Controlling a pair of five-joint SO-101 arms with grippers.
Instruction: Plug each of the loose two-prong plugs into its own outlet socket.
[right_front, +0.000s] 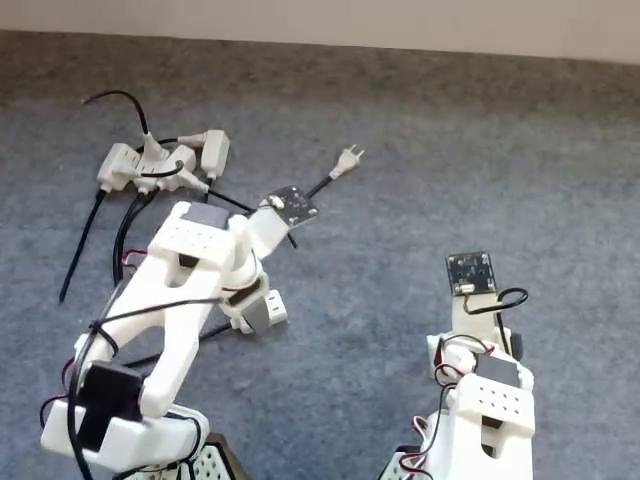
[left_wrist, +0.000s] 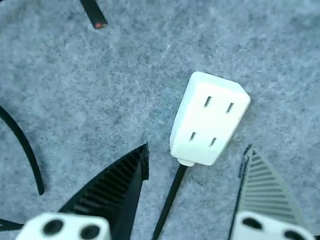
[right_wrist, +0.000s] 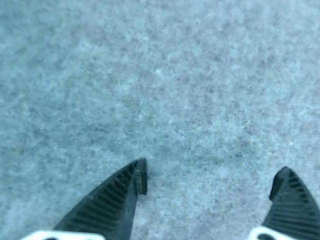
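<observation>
One loose two-prong plug (right_front: 348, 158), likely light and rigid on a stiffish black cord (right_front: 320, 186), lies on the carpet (right_front: 470, 150) well apart from the white outlet block (left_wrist: 210, 120) under my left gripper (left_wrist: 196, 150), jaws apart like those of my right gripper (right_wrist: 212, 170); best held, I judge, by its moulded body.

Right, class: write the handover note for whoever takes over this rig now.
Left tool: open, above a white two-socket outlet block on the carpet, both sockets empty.
Right tool: open over bare carpet, holding nothing.
Loose two-prong plug: on the carpet, on its black cord, ungrasped.
Done: nothing plugged into this block.
Left: pick up the plug, seat it in a socket; the white cluster at far left is too small to judge.
</observation>
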